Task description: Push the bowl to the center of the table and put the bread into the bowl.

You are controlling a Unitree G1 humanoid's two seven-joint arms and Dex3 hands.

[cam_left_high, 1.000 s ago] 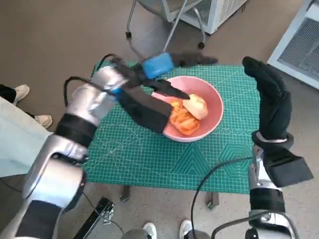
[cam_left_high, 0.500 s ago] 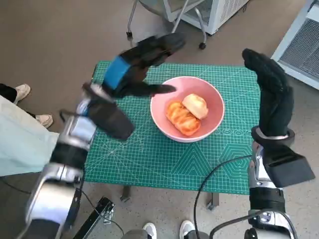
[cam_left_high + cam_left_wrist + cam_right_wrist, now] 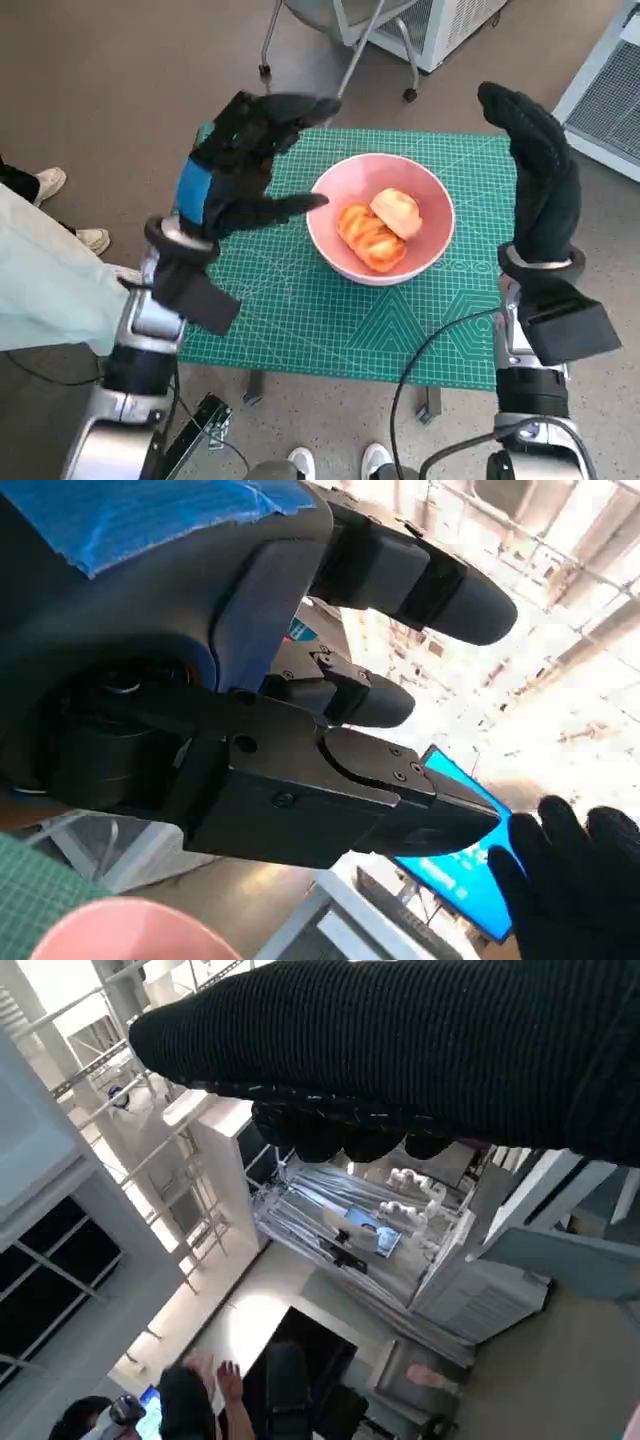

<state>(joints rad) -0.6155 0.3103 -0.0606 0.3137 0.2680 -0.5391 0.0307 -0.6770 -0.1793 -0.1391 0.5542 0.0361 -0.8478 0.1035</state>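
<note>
- Looking down from the head view, you see the pink bowl sitting near the middle of the green-matted surface, with two pieces of bread lying inside it, touching each other.
- Your left hand hangs above the surface's left side, just beside the bowl, its fingers spread apart and holding nothing.
- Your right hand stands upright over the right edge, clear of the bowl, fingers straight and empty.
- A person's shoes show on the floor at left.
- From the left wrist view, you see the black fingers apart with nothing between them; the bowl's pink rim and the gloved right hand show at the edges.
- From the right wrist view, the glove fills the top; a person is in the background.
</note>
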